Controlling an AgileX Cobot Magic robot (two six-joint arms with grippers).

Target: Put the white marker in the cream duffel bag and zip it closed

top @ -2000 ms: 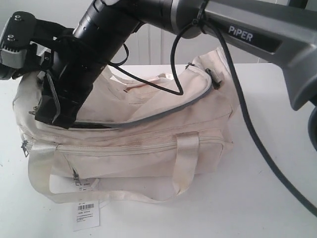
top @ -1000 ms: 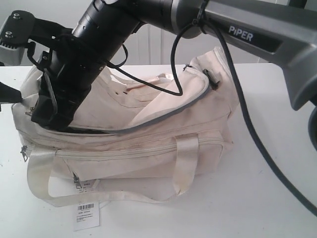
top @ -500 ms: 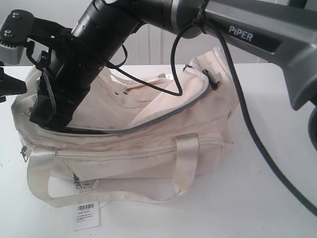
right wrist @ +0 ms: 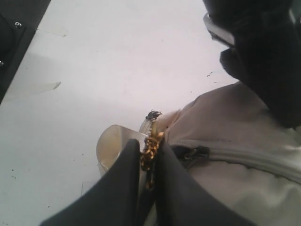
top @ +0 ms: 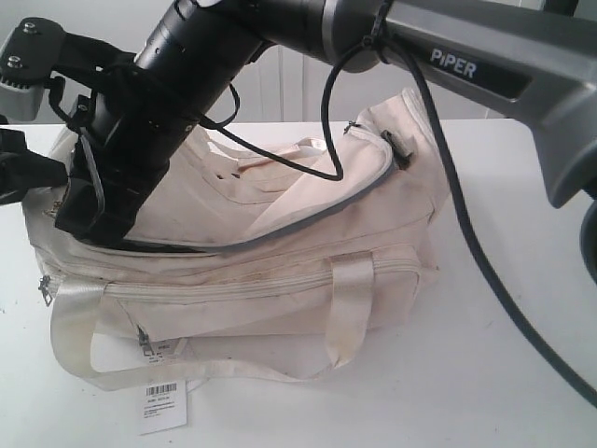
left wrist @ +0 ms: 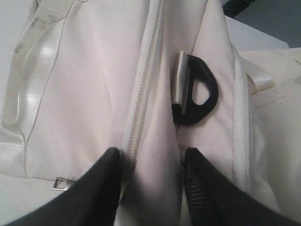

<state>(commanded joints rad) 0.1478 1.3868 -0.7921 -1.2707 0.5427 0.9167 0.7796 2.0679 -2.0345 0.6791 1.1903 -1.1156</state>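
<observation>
The cream duffel bag [top: 280, 280] lies on the white table with its grey-edged main zip [top: 308, 215] gaping. No white marker shows in any view. My right gripper [top: 89, 224] reaches across to the bag's left end. In the right wrist view it [right wrist: 148, 150] is shut on a small gold-toned zipper pull [right wrist: 151, 143] at the zip's end. My left gripper [top: 37, 173] is at the bag's left end. In the left wrist view it [left wrist: 150, 162] stands open astride a raised fold of cream fabric [left wrist: 157, 155], and both fingers touch the cloth.
A black D-ring buckle [left wrist: 197, 92] sits on the bag just ahead of the left fingers. The white barcode tag [top: 163, 406] lies on the table in front of the bag. Pale webbing handles [top: 350, 299] drape down the bag's front. The right arm and its cable [top: 466, 233] cross above the bag.
My left gripper has come down and moved right onto the bag's left end. The right gripper has shifted slightly left, keeping its hold at the zip's end.
</observation>
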